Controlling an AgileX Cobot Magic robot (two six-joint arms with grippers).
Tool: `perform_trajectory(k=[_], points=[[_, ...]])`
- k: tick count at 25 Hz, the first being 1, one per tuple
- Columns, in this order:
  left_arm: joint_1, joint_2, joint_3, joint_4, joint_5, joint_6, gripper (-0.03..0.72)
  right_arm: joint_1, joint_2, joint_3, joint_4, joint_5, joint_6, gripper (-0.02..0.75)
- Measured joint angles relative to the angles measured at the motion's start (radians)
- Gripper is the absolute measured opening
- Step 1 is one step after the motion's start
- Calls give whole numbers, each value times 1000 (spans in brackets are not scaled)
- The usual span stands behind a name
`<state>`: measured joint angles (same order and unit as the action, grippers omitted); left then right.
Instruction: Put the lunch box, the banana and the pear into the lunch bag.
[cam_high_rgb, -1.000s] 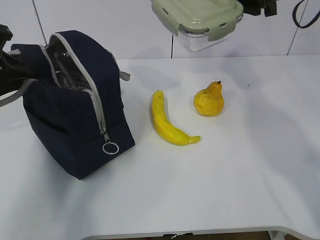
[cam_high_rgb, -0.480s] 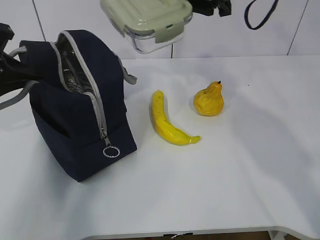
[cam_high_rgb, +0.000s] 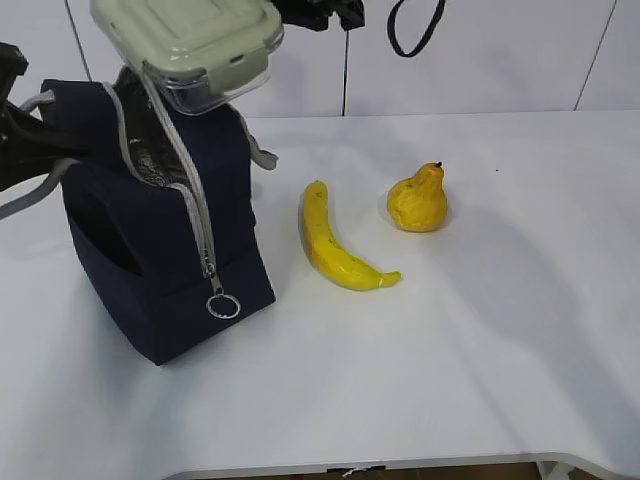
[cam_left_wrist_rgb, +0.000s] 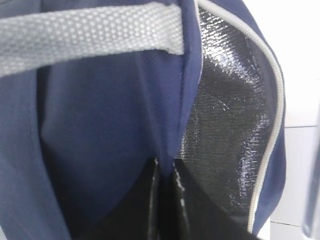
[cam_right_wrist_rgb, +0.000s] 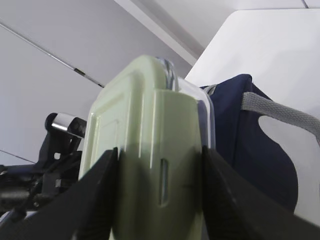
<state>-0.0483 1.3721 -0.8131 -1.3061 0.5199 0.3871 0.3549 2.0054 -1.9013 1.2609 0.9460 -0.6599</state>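
Note:
The navy lunch bag (cam_high_rgb: 160, 240) stands at the left with its zipper open and its silver lining (cam_left_wrist_rgb: 225, 125) showing. My left gripper (cam_left_wrist_rgb: 165, 167) is shut on the bag's fabric edge beside the opening. My right gripper (cam_right_wrist_rgb: 160, 155) is shut on the sage-lidded lunch box (cam_high_rgb: 185, 45), which it holds tilted in the air right above the bag's opening. The box fills the right wrist view (cam_right_wrist_rgb: 145, 125), with the bag (cam_right_wrist_rgb: 250, 145) to the right of it. The banana (cam_high_rgb: 335, 245) and the pear (cam_high_rgb: 418, 200) lie on the white table to the right of the bag.
A grey strap handle (cam_left_wrist_rgb: 85, 37) crosses the top of the left wrist view. The zipper's metal ring pull (cam_high_rgb: 222, 306) hangs at the bag's front corner. The white table (cam_high_rgb: 480, 340) extends to the front and right. A wall stands behind it.
My right gripper has carried the lunch box leftward, from above the fruit to above the bag's opening. The bag has been pulled slightly more upright.

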Motion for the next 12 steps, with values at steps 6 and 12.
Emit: perform_trajectory(k=[6, 12], points=[[0, 0, 0, -3, 0, 1, -10, 63, 15, -25, -83, -85, 6, 378], [0, 0, 0, -15, 0, 1, -10, 98, 32, -25, -187, -120, 8, 378]])
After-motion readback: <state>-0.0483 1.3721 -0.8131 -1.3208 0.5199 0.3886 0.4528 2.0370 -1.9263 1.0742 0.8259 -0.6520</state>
